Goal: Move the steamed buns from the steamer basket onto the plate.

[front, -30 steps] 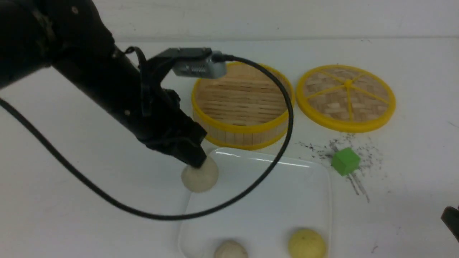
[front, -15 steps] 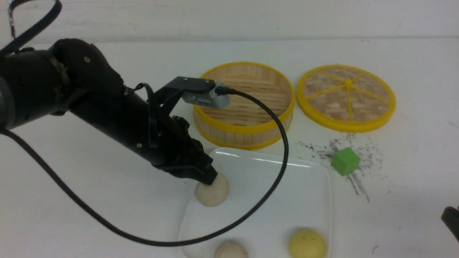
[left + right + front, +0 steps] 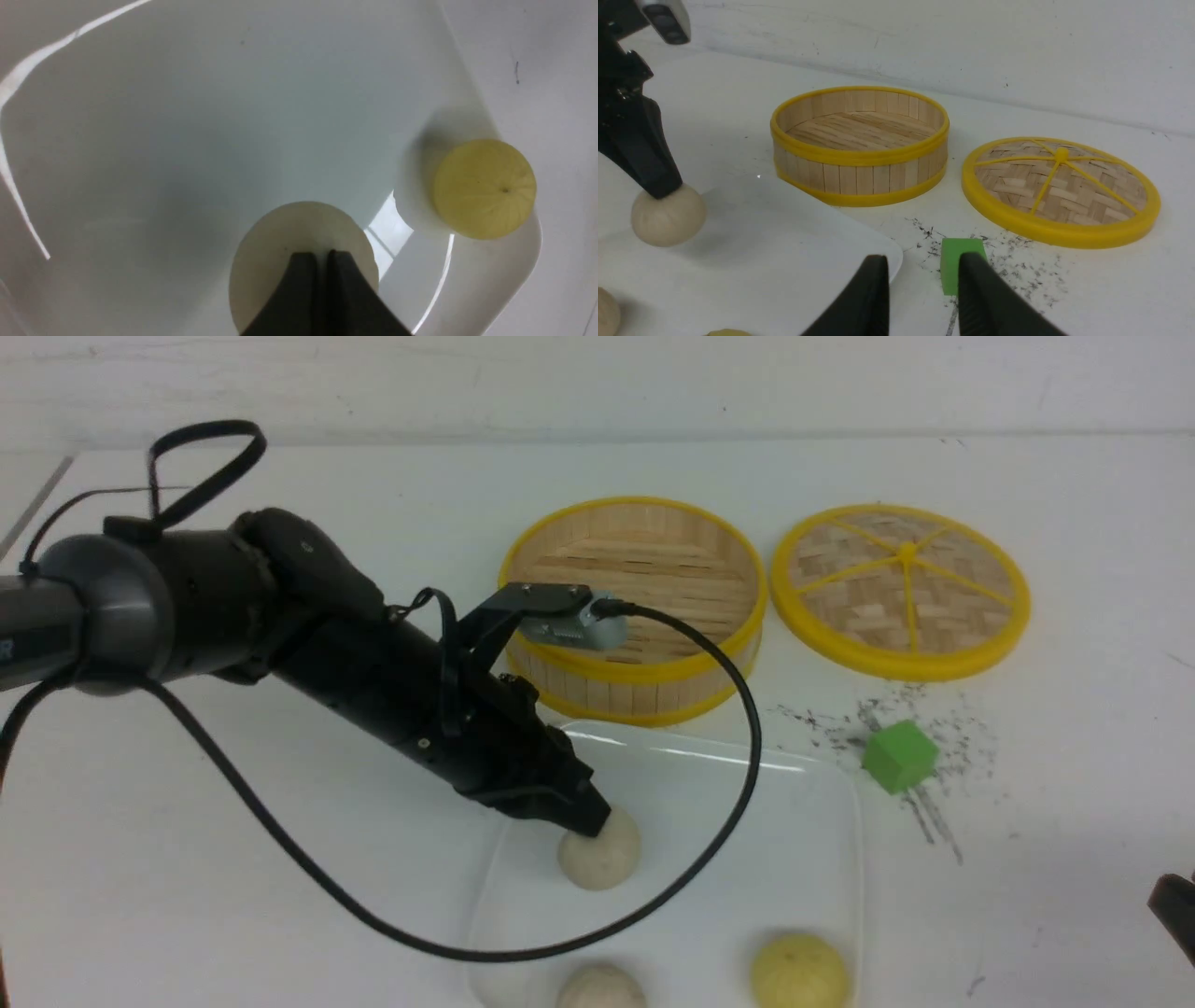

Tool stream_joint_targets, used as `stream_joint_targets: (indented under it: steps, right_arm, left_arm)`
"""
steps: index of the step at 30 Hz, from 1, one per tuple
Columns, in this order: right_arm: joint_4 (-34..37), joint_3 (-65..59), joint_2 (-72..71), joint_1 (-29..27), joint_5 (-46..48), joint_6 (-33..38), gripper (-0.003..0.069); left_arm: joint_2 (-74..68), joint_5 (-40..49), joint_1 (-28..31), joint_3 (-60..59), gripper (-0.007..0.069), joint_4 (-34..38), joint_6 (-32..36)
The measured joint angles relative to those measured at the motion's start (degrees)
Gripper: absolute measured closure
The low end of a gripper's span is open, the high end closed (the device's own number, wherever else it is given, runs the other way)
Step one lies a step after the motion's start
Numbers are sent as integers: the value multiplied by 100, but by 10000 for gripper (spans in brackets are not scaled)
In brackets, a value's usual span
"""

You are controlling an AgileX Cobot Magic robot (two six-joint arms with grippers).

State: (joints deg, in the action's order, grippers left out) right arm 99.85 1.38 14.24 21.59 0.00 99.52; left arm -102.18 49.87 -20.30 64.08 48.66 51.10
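Steamed bun (image 3: 605, 868): top hidden by pinching left tool (image 3: 597, 822).

The front view looks forward and down on the plate (image 3: 794, 840) from high on the robot's side, with the bench (image 3: 1027, 896) all around it. The left wrist view hangs close over the plate, looking past the left tool (image 3: 321, 255). The right wrist view sits low beside the plate, facing the steamer basket (image 3: 859, 144) beyond. All share the plate and the off-white bun (image 3: 599, 859).

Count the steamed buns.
3, all on the plate: beige bun touching the left end effector, second beige bun at the near edge, yellow bun at the near right corner.
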Motion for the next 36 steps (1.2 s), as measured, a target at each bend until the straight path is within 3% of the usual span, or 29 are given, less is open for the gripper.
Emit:
stream_joint_targets:
  steps: [10, 21, 29, 36]
  right_arm:
    - [0, 0, 0, 0, 0, 0, 419]
    - [0, 0, 0, 0, 0, 0, 419]
    - [0, 0, 0, 0, 0, 0, 419]
    - [0, 0, 0, 0, 0, 0, 419]
  left_arm:
    - [-42, 125, 0, 0, 559, 0, 201]
    - [-42, 90, 0, 0, 354, -43, 212]
    - [351, 13, 0, 0, 342, 117, 372]
    - [1588, -1283, 0, 0, 342, 117, 590]
